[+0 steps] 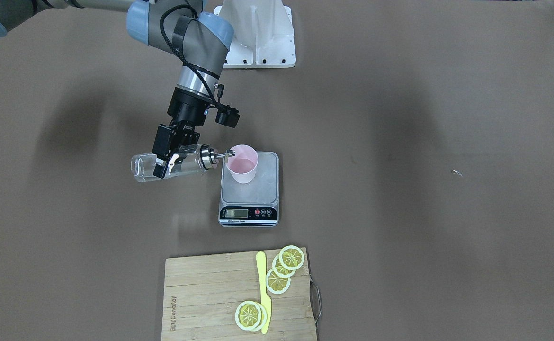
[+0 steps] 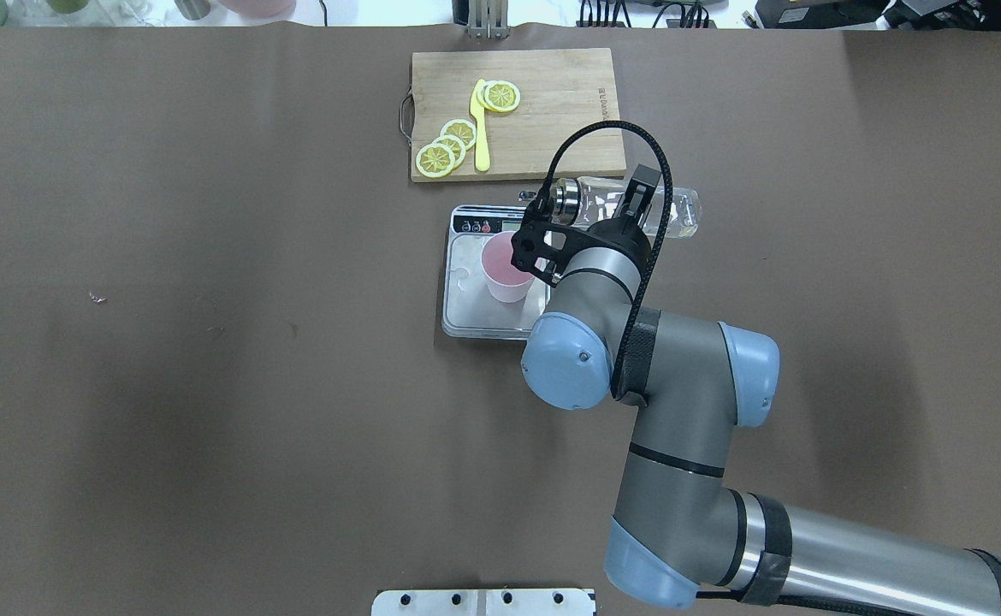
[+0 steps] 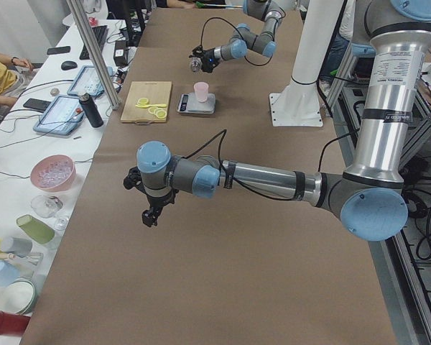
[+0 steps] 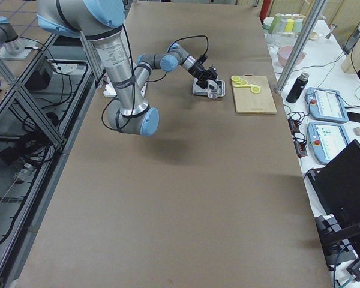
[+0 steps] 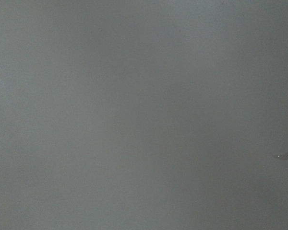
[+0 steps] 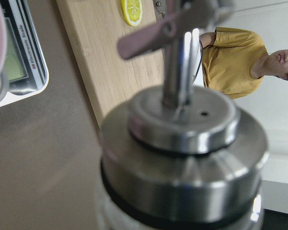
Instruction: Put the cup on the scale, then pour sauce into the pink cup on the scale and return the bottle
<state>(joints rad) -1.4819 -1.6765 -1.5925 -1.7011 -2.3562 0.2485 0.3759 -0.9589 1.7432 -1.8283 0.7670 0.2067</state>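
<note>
The pink cup (image 1: 242,166) stands upright on the scale (image 1: 267,184), toward its back left corner in the front-facing view. My right gripper (image 1: 165,158) is shut on the clear glass bottle (image 1: 144,168), which lies almost horizontal with its metal spout at the cup's rim. From overhead, the bottle (image 2: 676,210) sticks out to the right of the cup (image 2: 505,269) and scale (image 2: 466,295). The right wrist view is filled by the bottle's steel collar and spout (image 6: 182,129). My left gripper (image 3: 152,215) hangs over bare table far from the scale; I cannot tell if it is open or shut.
A wooden cutting board (image 1: 201,293) with lemon slices (image 1: 286,265) and a yellow knife (image 1: 263,291) lies just in front of the scale. The robot's white base (image 1: 258,33) stands behind it. A person in a yellow shirt (image 6: 240,52) sits past the table's end.
</note>
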